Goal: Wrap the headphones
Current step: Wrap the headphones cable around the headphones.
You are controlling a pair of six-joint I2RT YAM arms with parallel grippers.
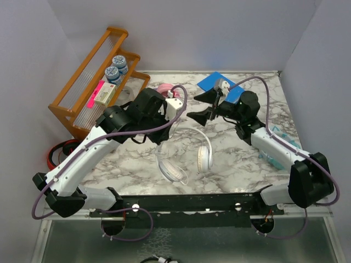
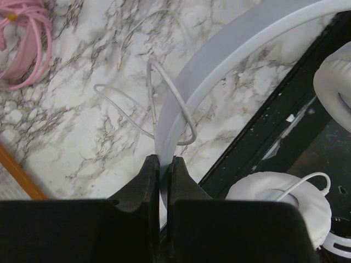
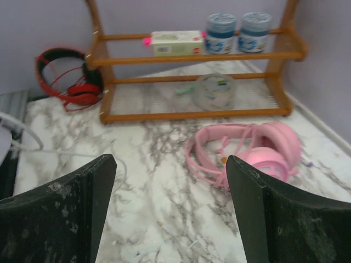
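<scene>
The white headphones (image 1: 189,159) hang above mid-table, both ear cups toward the near edge. My left gripper (image 1: 166,131) is shut on their grey-white headband (image 2: 230,49), pinched between the jaws (image 2: 164,164). Their thin white cable (image 2: 137,109) hangs in loose loops above the marble beyond. One ear cup (image 2: 285,197) hangs over the table's dark front rail. My right gripper (image 1: 202,106) hovers open over the back middle, nothing between its fingers (image 3: 170,164). The pink headphones (image 3: 247,150) lie ahead of it, cord bundled on them, half hidden behind the left arm (image 1: 164,87).
A wooden rack (image 1: 98,82) with tins and a box stands at the back left. Red-and-black headphones (image 1: 60,150) lie at the table's left edge. A blue sheet (image 1: 216,82) lies at the back. Something teal (image 1: 272,148) shows beneath the right arm.
</scene>
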